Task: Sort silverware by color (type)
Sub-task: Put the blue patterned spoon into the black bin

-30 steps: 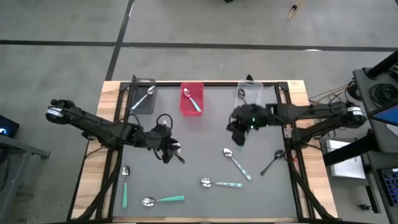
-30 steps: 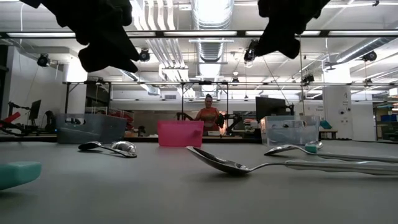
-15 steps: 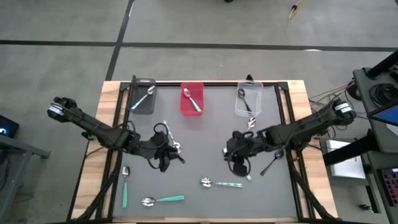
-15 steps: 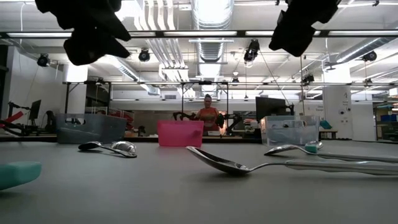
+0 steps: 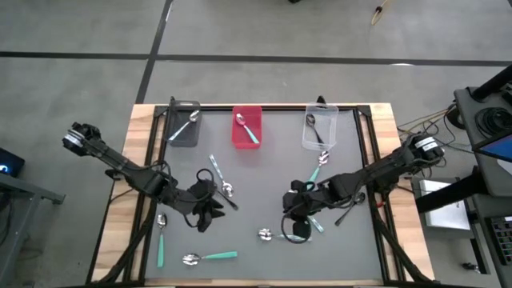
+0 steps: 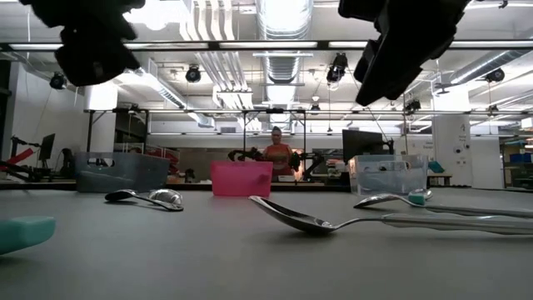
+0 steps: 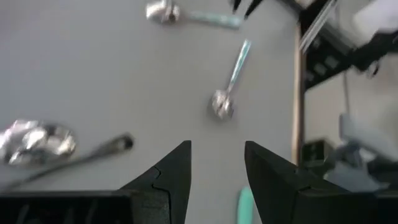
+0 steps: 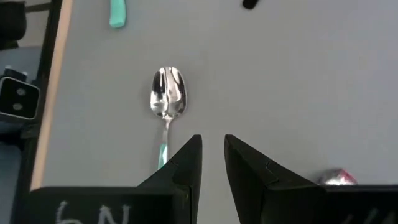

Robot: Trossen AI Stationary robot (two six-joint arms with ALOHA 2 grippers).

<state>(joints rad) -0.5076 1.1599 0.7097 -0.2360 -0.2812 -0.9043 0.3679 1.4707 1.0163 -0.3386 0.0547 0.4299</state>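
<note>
— Spoons lie scattered on the table, a few already in the bins.
— And the fingers?
— Left gripper open, empty; right gripper slightly parted above a teal-handled spoon.

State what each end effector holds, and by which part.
Nothing is held. The left end effector stands open with bare table between its fingers; the right end effector has an empty gap too, above a spoon.

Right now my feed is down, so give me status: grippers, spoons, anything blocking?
Left gripper open, empty, above the table. Right gripper jaws narrowly apart, empty, over a teal-handled spoon. Loose spoons remain on the table. Nothing in the way.
</note>
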